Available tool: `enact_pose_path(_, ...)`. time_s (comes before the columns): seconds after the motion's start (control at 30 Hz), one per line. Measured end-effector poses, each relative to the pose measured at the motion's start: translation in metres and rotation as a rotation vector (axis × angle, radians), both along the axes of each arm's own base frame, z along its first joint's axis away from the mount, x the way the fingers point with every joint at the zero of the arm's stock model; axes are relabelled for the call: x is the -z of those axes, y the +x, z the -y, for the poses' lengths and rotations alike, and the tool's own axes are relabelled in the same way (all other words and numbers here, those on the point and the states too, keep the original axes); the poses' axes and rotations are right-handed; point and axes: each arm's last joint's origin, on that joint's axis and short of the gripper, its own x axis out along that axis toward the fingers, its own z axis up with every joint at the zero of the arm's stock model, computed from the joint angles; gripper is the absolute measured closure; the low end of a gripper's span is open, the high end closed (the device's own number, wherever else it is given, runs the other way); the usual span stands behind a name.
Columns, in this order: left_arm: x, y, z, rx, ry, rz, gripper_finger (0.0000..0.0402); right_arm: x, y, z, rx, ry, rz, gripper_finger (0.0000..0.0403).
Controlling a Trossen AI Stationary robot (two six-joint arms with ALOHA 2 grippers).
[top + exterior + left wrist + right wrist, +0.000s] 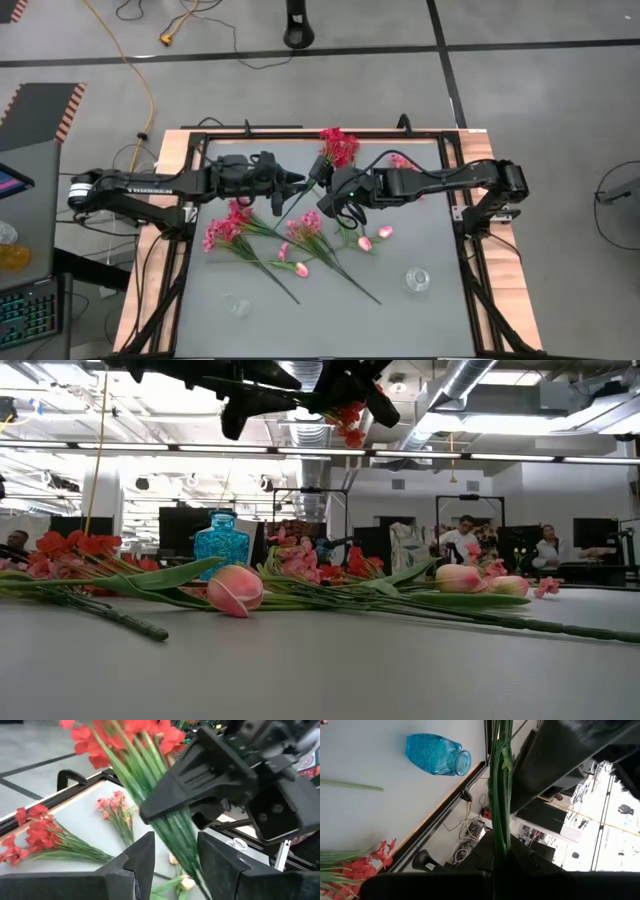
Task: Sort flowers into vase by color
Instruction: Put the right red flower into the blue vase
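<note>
Your right gripper (322, 170) is clamped on the green stems of a red flower sprig (338, 147), held in the air above the far-middle part of the table (440, 310); the red cluster points toward the table's far edge. In the right wrist view the stems (500, 785) run straight out from between the closed fingers. Your left gripper (298, 181) sits just beside the right gripper, fingers parted, and the same stems pass through the gap between its fingers (142, 855) in the left wrist view; you cannot tell from the pictures whether they touch the stems.

Going by the held sprig, nearest you on the table are two clear glass vases (417, 279), one (236, 305) at each near corner area. Just past these lie the loose flowers: a pink sprig (306, 229) and a deeper pink sprig (224, 226) with long stems crossing, and pale tulip buds (301, 268) scattered beside them, all below and to the near side of the held sprig. Another pink sprig (401, 161) lies under the right arm. A blue glass vase (221, 541) stands behind the flowers in the low view. Beyond the table, people (462, 540) sit in the room.
</note>
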Motion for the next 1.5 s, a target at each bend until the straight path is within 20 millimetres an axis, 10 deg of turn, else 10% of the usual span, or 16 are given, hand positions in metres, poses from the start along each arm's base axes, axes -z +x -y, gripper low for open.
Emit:
enact_pose_path(0.63,0.009,0.012,-0.010,0.096,-0.048,0.017,0.0272,0.001,0.000,0.000,0.001,0.001,0.000,0.0354)
enact_pose_path(1.2,0.010,0.011,-0.009,0.110,-0.054,0.009,0.0392,0.000,0.000,0.000,-0.016,0.010,-0.002,0.0353)
enact_pose_path(1.5,0.009,0.011,-0.014,0.086,-0.047,0.010,0.0397,0.000,0.000,0.000,-0.018,0.015,0.006,0.0288)
